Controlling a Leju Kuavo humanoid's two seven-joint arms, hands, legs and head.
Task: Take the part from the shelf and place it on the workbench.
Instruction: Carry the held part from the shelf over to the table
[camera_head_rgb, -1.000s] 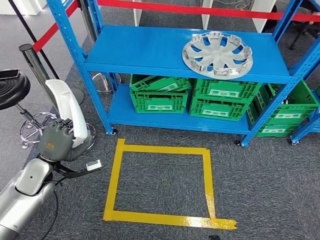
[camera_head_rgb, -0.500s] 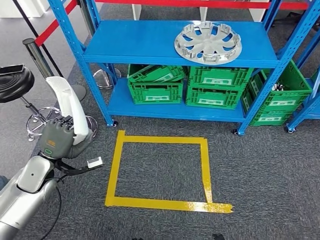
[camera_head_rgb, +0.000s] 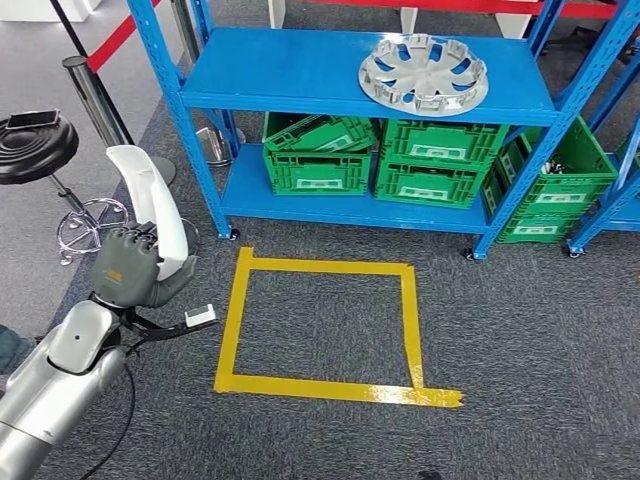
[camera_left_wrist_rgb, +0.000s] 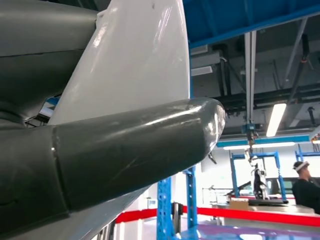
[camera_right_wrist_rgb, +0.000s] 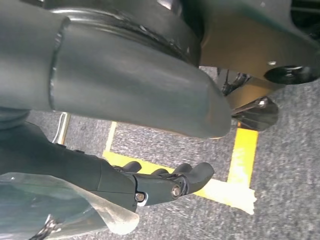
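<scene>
Carrying the curved white plastic part (camera_head_rgb: 151, 215) gripped in its left hand (camera_head_rgb: 127, 270), right hand (camera_right_wrist_rgb: 166, 182) empty with fingers loosely apart, the robot should hold the part steady until it reaches the workbench.

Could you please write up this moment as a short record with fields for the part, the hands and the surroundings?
part: white curved part, gripped by the left hand
right hand: right hand, hanging over the carpet near yellow tape, holding nothing
shelf: blue shelf ahead, with a silver wheel cover on top
lower shelf: green crates
floor: yellow tape rectangle on grey carpet
beside: black stool
</scene>
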